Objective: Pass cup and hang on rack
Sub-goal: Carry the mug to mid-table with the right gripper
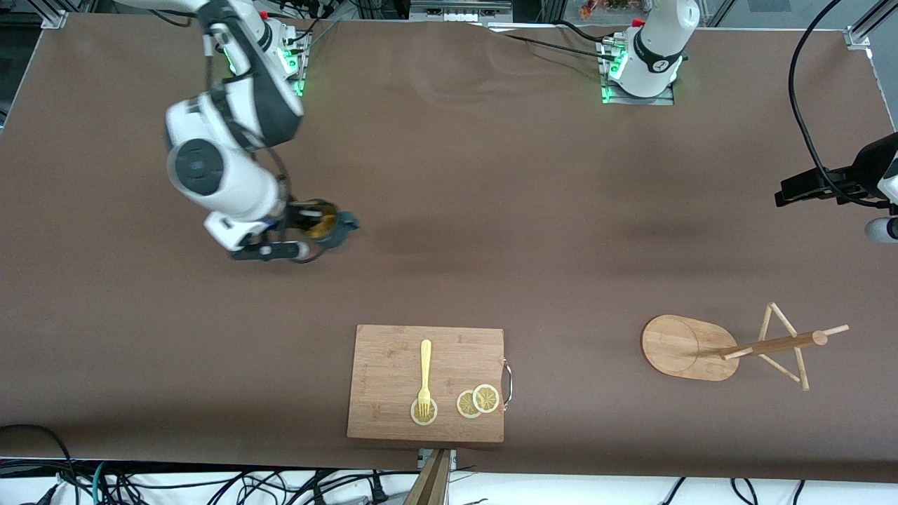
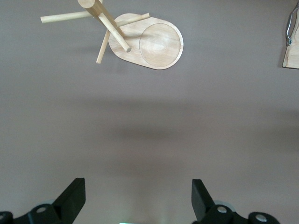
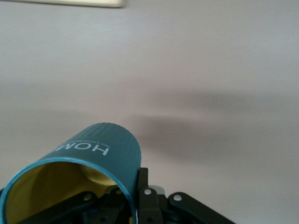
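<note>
The dark teal ribbed cup with its yellow inside is held by my right gripper over the table toward the right arm's end. In the right wrist view the cup lies tilted, with its rim wall pinched between the fingers. The wooden rack stands toward the left arm's end, its post and pegs pointing away from its oval base. My left gripper hangs open and empty above the table near the rack. The left wrist view shows its fingers wide apart and the rack below.
A bamboo cutting board lies near the table's front edge, bearing a yellow fork and lemon slices. Its metal handle shows in the left wrist view. Cables run along the table's edges.
</note>
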### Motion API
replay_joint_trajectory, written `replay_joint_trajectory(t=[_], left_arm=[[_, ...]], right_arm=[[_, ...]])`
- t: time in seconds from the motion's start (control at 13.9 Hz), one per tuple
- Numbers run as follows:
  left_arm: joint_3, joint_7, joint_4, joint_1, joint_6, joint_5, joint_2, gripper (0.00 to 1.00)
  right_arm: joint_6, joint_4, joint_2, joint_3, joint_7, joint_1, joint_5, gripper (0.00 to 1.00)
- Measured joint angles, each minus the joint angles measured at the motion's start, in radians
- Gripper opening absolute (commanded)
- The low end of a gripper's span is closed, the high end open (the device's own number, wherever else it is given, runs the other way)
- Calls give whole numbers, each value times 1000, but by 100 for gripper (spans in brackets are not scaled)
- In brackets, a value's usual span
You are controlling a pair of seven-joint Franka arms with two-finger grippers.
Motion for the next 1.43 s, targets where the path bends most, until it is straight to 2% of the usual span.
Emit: replay_joint_trajectory(t=[0.22, 0.43, 0.57, 0.79, 0.86, 0.93, 1.15, 1.43], left_arm=[[0, 0, 2, -1, -1, 0, 0, 100], [-1, 0, 2, -3, -3, 1, 4, 100], [-1, 0, 2, -3, -3, 1, 10, 100], [-1, 0, 2, -3, -3, -2, 17, 100], [-2, 0, 2, -3, -4, -12, 18, 100], [-2, 0, 1, -3, -6, -32, 18, 100], [-2, 22, -11, -2, -14, -43, 19, 100], [-6, 324, -51, -6, -24, -85, 20, 100]], right_arm=[[22, 174, 162, 0, 247, 174, 0, 0], [75, 381, 338, -4, 495, 302, -9, 0], [152, 452, 418, -35, 632, 385, -45, 0], [217, 480, 482, -127, 756, 517, -68, 0], [221, 483, 492, -152, 768, 548, -68, 63], [222, 484, 498, -166, 775, 565, -68, 100], [222, 498, 499, -181, 776, 569, -97, 100], [181, 524, 484, -190, 775, 566, -100, 100]])
